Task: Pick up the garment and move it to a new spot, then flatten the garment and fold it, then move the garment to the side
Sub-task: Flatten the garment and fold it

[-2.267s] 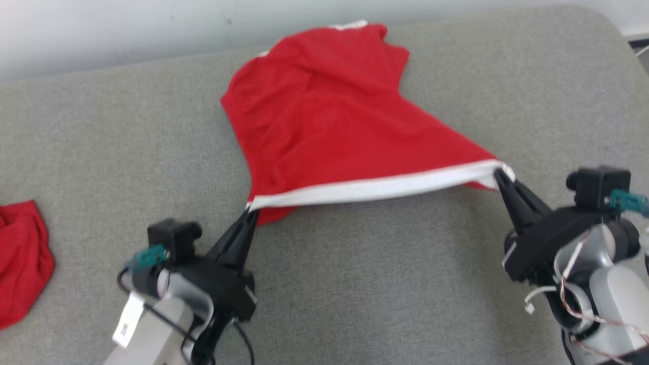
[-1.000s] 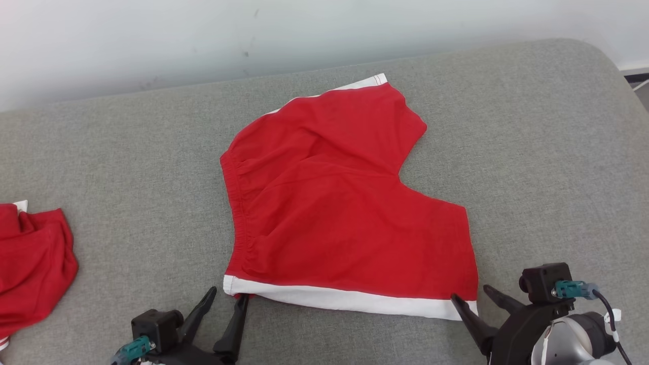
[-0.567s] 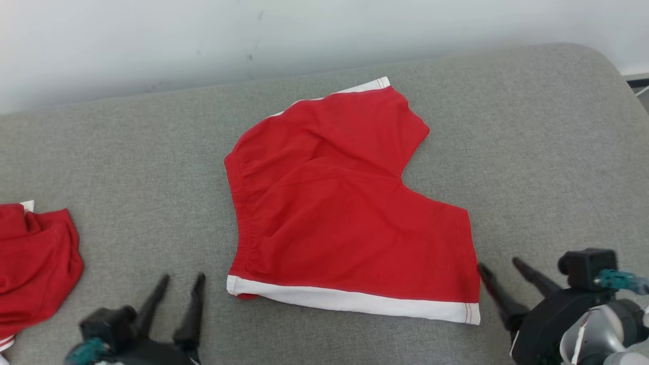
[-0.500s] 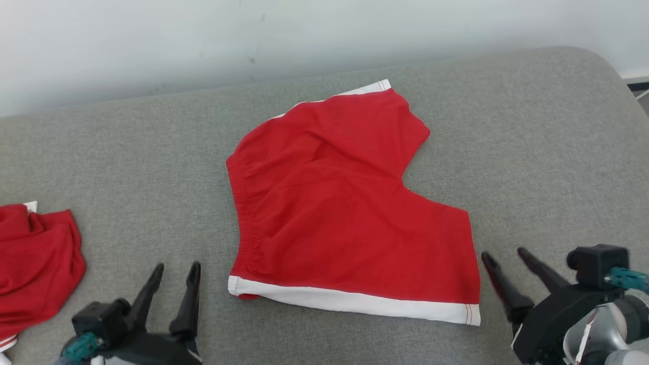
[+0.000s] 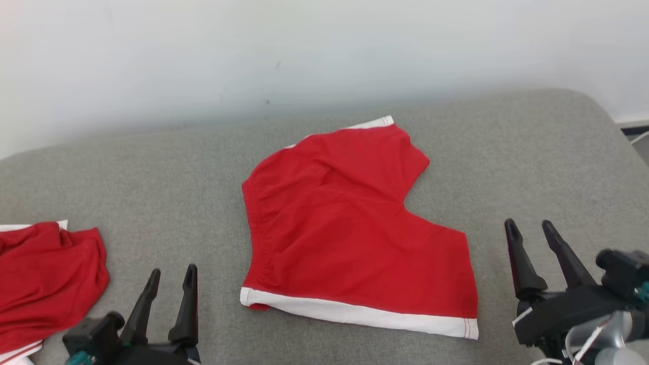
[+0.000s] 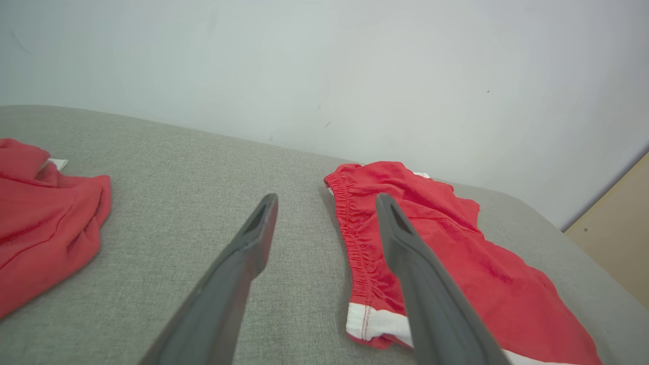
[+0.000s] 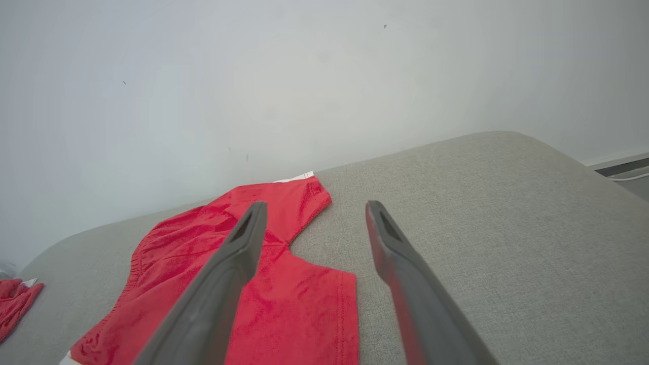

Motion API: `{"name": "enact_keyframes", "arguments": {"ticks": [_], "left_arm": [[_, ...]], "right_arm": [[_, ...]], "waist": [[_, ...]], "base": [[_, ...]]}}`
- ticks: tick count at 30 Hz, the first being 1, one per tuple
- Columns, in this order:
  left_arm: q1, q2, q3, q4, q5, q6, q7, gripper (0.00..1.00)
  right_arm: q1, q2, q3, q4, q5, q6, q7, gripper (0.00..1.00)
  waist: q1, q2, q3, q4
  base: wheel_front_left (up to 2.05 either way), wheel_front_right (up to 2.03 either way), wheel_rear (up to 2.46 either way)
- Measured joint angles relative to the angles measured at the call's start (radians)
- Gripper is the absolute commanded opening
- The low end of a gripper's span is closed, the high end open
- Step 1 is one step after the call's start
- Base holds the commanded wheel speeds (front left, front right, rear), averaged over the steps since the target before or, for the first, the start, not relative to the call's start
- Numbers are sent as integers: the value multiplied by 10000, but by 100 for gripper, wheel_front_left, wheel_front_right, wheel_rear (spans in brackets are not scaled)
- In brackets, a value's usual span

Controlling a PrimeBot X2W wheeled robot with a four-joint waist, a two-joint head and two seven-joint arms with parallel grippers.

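Observation:
The garment is a pair of red shorts with white hem bands, lying spread flat on the grey cushion, waistband to the left. It also shows in the left wrist view and the right wrist view. My left gripper stands open at the lower left, off the garment's near left corner and holding nothing. At the lower right my right gripper is open too, just right of the hem's right end, with nothing between its fingers.
A second red garment lies crumpled at the cushion's left edge, also in the left wrist view. A pale wall runs behind the cushion. The cushion's rounded right end drops off to the floor.
Both grippers let go of the white hem, and the garment now lies flat. They drew back outward, left and right, and stand open. The camera has tilted up.

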State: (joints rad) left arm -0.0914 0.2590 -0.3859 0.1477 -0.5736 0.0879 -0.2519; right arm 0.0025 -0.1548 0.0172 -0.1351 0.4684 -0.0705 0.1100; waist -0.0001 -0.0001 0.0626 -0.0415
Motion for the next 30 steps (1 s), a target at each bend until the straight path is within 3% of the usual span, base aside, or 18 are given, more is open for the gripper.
{"name": "enact_keyframes", "arguments": {"ticks": [17,23,30], "left_arm": [[655,127,-556,-401,-245,65,1035,100],[-319,104,-1492,616,-90,-274,2326,100],[-1335,146,-1860,2027,140,-364,3616,100]], "right_arm": [[445,251,-211,267,-136,71,-1908,100],[453,232,-82,483,-155,261,-2084,100],[145,234,297,759,-391,476,-2174,100]], "waist": [[1,0,-380,46],[1,0,-301,57],[2,1,-230,-157]], "base": [[0,0,0],[0,0,0],[0,0,0]]}}
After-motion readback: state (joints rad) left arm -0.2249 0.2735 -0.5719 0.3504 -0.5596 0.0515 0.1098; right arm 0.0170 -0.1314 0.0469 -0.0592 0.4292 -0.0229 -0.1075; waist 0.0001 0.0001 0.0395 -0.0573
